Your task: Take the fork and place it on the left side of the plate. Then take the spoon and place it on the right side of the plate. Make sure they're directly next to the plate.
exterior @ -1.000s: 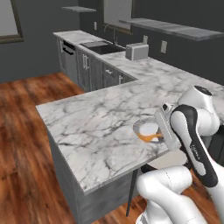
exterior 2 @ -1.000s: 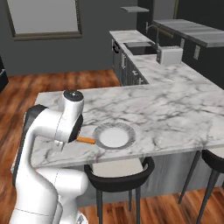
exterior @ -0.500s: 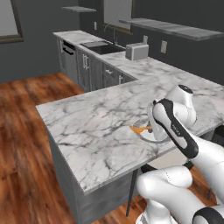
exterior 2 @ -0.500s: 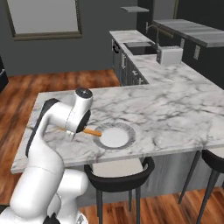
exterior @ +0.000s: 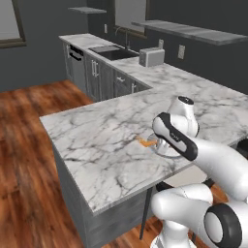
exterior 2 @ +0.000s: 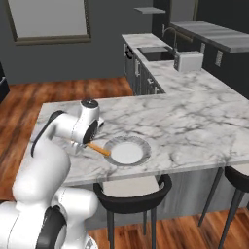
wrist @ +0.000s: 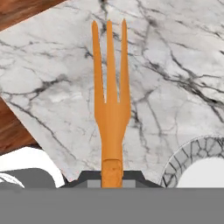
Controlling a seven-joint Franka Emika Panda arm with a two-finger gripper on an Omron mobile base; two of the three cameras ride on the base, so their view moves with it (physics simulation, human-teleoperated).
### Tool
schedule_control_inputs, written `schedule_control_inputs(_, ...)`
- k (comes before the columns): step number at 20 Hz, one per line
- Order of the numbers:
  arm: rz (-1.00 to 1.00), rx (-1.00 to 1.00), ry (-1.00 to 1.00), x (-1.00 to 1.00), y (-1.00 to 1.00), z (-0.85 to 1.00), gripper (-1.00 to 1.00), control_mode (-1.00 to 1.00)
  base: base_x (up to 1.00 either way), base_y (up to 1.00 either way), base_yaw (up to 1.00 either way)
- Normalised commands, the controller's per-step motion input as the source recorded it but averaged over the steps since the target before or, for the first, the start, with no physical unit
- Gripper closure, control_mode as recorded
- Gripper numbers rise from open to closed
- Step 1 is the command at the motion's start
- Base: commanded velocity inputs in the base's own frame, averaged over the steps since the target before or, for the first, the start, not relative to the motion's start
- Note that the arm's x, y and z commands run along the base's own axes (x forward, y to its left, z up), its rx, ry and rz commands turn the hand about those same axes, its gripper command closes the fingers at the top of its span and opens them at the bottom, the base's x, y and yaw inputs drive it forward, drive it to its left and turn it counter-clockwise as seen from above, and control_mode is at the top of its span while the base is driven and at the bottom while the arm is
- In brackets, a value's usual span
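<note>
The arm now reaches lower and further out over the tabletop [exterior 2: 194, 121] than 1 s ago, its forearm stretched nearly level. The claw [exterior 2: 83, 144] has dropped toward the marble left of the plate [exterior 2: 127, 151], carrying the fork [exterior 2: 98, 150] with it. In the left base view the fork [exterior: 147, 142] now pokes out past the plate's left edge, over the marble.

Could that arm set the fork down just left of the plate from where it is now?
Probably yes. The end effector is shut on the fork, right beside the plate, and the counter on that side looks bare.
</note>
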Motion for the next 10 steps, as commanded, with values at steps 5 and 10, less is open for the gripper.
schedule_control_inputs(5,-0.36,0.0,0.15,0.16,0.19,-0.49,1.0,-1.0,0.0,0.0,0.0)
schedule_control_inputs(10,-0.25,0.0,0.03,0.44,0.01,-0.47,1.0,-1.0,0.0,0.0,0.0)
